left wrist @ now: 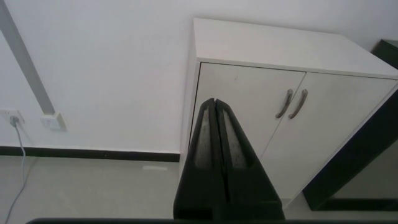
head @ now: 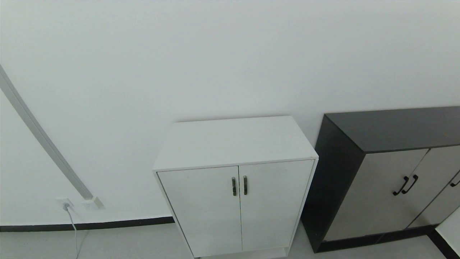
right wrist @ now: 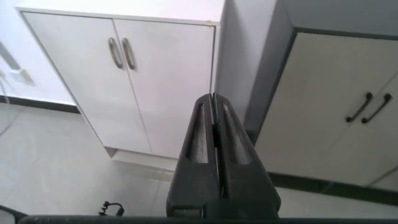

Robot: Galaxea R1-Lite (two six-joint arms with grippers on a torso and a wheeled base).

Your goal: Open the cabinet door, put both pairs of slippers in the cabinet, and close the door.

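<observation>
A white two-door cabinet (head: pixel 235 172) stands against the wall with both doors closed; two metal handles (head: pixel 239 185) meet at the centre seam. In the left wrist view my left gripper (left wrist: pixel 215 102) is shut with nothing in it, held some way in front of the cabinet's (left wrist: pixel 280 87) left door, short of its handles (left wrist: pixel 292 103). My right gripper (right wrist: pixel 214 98) is also shut and empty, in front of the cabinet's (right wrist: pixel 124 68) right edge, where it meets the dark cabinet.
A black cabinet with grey doors and black handles (head: pixel 388 172) stands right beside the white one. A wall socket with a plugged cable (head: pixel 66 207) and a slanted cable duct (head: pixel 39 136) are on the left wall. Grey floor (right wrist: pixel 68 162) lies open before the cabinets.
</observation>
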